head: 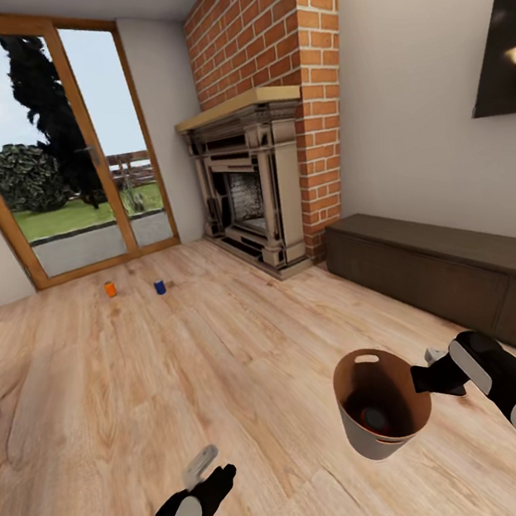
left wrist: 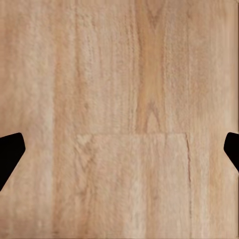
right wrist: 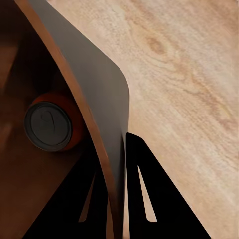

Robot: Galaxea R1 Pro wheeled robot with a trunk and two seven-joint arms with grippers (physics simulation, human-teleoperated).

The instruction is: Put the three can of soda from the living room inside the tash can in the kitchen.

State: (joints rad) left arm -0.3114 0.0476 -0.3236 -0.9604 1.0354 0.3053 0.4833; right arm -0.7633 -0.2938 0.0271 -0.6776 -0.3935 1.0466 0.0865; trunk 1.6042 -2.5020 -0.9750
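The right end effector (head: 422, 382) pinches the rim of the tash can (head: 381, 401) — the reddish can (right wrist: 50, 127) lies inside. The left end effector (head: 211, 467) is spread, holding nothing. The orange can (head: 110, 288) and blue can (head: 159, 286) stand on the floor (head: 225, 364) toward 11 o'clock — fetching those looks like the next step.

Right claw (head: 420, 382) gripping bin (head: 375, 406) rim, reddish can (head: 374, 418) inside, orange can (head: 110, 288) & blue can (head: 159, 286) nr glass doors (head: 47, 150)
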